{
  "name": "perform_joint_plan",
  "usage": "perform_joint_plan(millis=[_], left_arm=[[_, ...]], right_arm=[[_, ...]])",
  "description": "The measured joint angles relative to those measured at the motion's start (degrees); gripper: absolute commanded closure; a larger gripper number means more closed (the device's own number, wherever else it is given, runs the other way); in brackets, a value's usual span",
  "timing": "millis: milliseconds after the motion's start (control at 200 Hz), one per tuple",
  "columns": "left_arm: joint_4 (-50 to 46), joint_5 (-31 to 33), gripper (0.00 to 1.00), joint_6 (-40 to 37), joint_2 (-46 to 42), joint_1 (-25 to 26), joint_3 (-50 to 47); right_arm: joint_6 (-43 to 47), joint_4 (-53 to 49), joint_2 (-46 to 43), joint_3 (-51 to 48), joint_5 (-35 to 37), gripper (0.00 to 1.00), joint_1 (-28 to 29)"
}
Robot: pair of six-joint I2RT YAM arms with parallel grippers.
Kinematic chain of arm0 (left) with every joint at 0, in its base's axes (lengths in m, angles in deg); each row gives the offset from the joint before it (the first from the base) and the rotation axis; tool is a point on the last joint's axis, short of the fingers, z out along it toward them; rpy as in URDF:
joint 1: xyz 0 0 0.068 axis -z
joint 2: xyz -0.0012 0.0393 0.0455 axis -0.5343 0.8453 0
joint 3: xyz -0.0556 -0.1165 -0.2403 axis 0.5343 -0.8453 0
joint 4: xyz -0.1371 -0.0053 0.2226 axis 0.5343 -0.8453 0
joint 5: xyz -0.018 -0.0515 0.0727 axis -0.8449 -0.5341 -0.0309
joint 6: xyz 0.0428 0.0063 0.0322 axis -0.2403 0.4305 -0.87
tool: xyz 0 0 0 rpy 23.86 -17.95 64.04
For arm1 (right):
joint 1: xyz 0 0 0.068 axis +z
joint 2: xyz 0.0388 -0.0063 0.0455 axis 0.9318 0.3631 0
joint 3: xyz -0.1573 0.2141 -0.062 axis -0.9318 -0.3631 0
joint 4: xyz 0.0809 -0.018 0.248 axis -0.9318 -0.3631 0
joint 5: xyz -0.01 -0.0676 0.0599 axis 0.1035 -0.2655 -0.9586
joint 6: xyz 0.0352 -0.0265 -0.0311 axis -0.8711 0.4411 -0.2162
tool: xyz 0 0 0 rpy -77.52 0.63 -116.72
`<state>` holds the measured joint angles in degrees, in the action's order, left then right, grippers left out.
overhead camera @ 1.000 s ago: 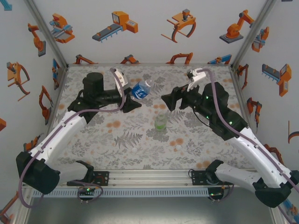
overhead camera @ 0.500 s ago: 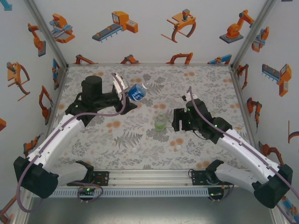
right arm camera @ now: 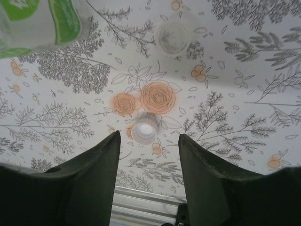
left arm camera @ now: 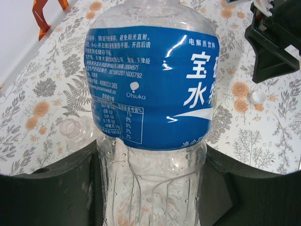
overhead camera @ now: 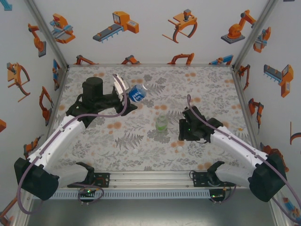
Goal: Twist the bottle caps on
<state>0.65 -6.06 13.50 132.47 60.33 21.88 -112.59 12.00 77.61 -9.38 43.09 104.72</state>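
Observation:
My left gripper [overhead camera: 127, 94] [left arm camera: 153, 193] is shut on the lower body of the blue-label bottle [overhead camera: 137, 92] [left arm camera: 150, 80], which it holds tilted above the table. The green-tinted bottle [overhead camera: 161, 124] [right arm camera: 37, 23] stands mid-table. My right gripper [overhead camera: 182, 137] [right arm camera: 148, 136] is open and points down at the table. A white cap [overhead camera: 179, 148] [right arm camera: 143, 131] [left arm camera: 257, 97] lies just beyond its fingertips, in line with the gap. A second white cap [overhead camera: 135, 151] lies near the front. The green-tinted bottle's clear plastic neck [left arm camera: 72, 129] shows beside the held bottle in my left wrist view.
A pale translucent round thing [right arm camera: 173, 36] lies on the flowered cloth beyond the cap; I cannot tell what it is. The metal rail [overhead camera: 150, 178] [right arm camera: 146, 205] runs along the near edge, close under my right gripper. White walls enclose the table.
My right arm has swung down and back toward the near edge, from beside the blue-label bottle to low over the white cap. The left gripper tilted the bottle slightly, then held still.

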Motion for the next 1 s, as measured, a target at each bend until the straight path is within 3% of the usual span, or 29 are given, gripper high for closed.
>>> perform_joint_plan(millis=[631, 861, 996], left_arm=[[0.3, 0.2, 0.7, 0.4, 0.0, 0.0, 0.0], [0.3, 0.6, 0.7, 0.4, 0.0, 0.0, 0.0], [0.3, 0.7, 0.7, 0.4, 0.0, 0.0, 0.0]], right_arm=[[-5.4, 5.7, 8.7, -5.1, -3.1, 0.47, 3.2], [-6.0, 6.5, 10.4, -6.3, -3.2, 0.51, 3.2], [-6.4, 6.6, 10.6, -6.4, -3.3, 0.58, 3.2]])
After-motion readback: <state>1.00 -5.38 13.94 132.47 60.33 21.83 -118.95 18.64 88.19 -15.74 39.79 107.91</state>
